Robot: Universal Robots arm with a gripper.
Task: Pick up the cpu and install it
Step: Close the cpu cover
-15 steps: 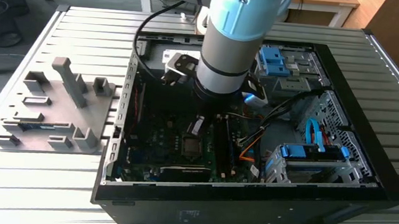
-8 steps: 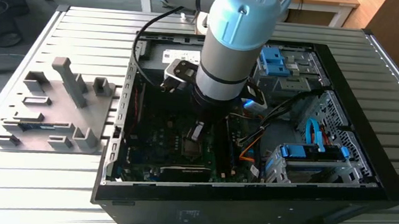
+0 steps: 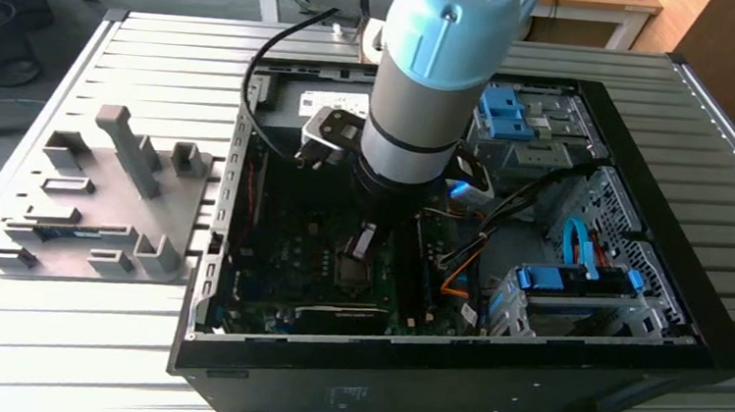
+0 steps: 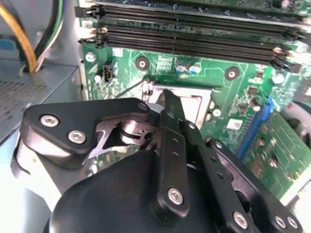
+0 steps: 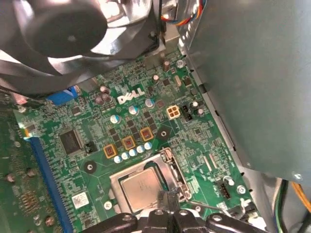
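We have the black gripper (image 5: 167,201) down inside the open black computer case (image 3: 676,289), right over the silvery square cpu (image 5: 143,189), which sits in the metal-framed socket (image 5: 170,167) on the green motherboard (image 5: 121,126). In the second wrist view its fingertips (image 4: 171,109) look pressed together above that socket. Whether they touch the chip, we can't tell.

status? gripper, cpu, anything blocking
Gripper low over the socket, inside the open case. Cpu lies flat in the socket on the green board. Nothing in the way.
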